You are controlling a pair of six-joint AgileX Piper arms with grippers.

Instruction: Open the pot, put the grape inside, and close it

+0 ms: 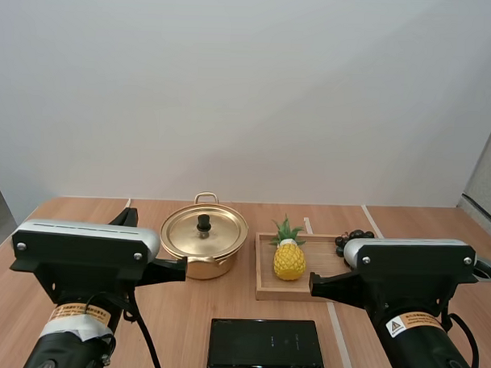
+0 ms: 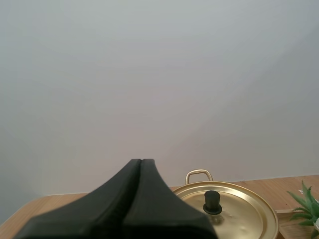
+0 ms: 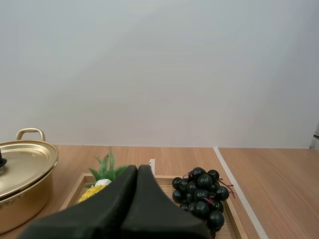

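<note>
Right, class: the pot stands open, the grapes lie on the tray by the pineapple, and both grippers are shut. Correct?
Not quite: the pot is closed, its lid on, as the high view shows. The rest holds: the grapes lie on the tray by the pineapple, and the left gripper and right gripper are shut.

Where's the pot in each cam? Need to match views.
High view: pot, lid on, left of the wooden tray.
Left wrist view: pot just beyond the shut left gripper.
Right wrist view: pot beside the tray, across the pineapple from the grapes.
Shared landmark: the pineapple, next to the pot in all three.
</note>
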